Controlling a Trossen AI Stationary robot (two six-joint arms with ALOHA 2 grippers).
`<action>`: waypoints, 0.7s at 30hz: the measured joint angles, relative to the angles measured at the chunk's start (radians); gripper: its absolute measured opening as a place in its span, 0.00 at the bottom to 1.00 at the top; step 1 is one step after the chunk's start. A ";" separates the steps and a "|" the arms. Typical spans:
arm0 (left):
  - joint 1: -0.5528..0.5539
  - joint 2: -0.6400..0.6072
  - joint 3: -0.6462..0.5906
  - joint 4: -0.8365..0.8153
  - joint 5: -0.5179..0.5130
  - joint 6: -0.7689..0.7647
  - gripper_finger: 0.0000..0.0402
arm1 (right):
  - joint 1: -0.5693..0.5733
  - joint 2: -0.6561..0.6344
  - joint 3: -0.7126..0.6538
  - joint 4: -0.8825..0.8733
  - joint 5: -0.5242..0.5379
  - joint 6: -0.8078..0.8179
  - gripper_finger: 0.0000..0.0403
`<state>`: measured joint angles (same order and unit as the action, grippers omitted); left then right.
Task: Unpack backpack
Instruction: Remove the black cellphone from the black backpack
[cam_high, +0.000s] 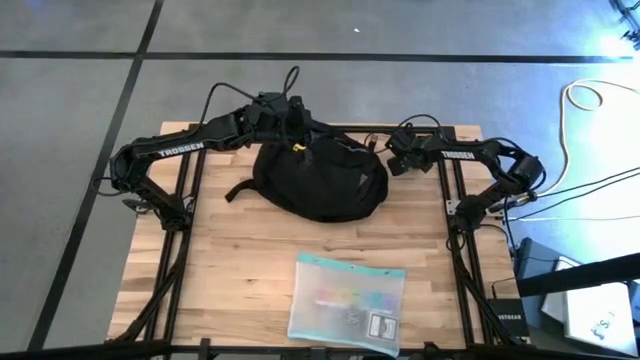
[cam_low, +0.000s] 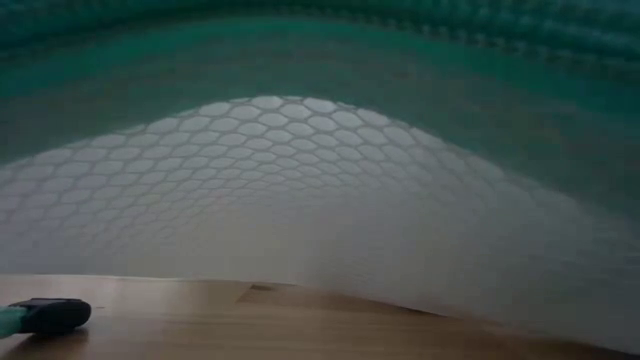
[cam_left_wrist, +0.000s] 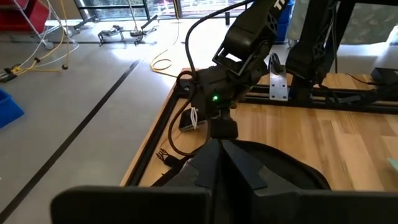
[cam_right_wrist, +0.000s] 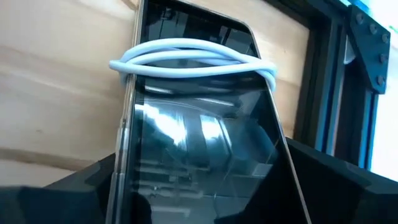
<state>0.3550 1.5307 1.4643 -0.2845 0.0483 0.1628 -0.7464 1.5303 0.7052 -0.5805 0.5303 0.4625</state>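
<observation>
The black backpack (cam_high: 320, 182) lies on the far middle of the wooden table. My left gripper (cam_high: 293, 138) is over its far top end and shows shut in the left wrist view (cam_left_wrist: 219, 163), just above the black fabric (cam_left_wrist: 283, 171). My right gripper (cam_high: 398, 158) is just right of the backpack near the far edge. It is shut on a dark phone (cam_right_wrist: 199, 143) with a white cable (cam_right_wrist: 193, 62) looped around it. The left wrist view also shows that phone (cam_left_wrist: 188, 119). My left gripper is shut at the backpack's far top end (cam_left_wrist: 186, 177), coming from the left, nearly level. The fingers themselves hide what lies between them, so I cannot tell which part or how many layers. The backpack's body rests on the table. My right gripper pinches the phone near one end, with one finger (cam_right_wrist: 68, 186) on each long side edge (cam_right_wrist: 124, 180). The phone points away from the fingers, lifted over the wood. The white cable coil wraps across its free half.
A translucent zip pouch (cam_high: 346, 305) with teal edges lies at the table's near edge and fills the low view (cam_low: 320, 180); its dark zip pull (cam_low: 50, 315) rests on the wood. Bare wood lies between backpack and pouch. A black metal frame (cam_right_wrist: 336, 93) borders the far edge.
</observation>
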 joint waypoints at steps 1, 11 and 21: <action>0.000 0.000 0.000 0.000 0.000 0.001 0.00 | 0.000 0.000 0.000 0.002 0.000 0.001 0.80; 0.000 0.000 0.000 0.002 0.000 0.001 0.00 | 0.000 0.000 0.000 0.006 -0.019 0.003 0.80; 0.000 0.000 0.000 0.004 0.000 0.001 0.00 | 0.000 0.000 0.000 0.007 -0.065 0.053 0.83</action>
<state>0.3550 1.5307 1.4643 -0.2806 0.0479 0.1642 -0.7464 1.5303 0.7052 -0.5734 0.4657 0.5159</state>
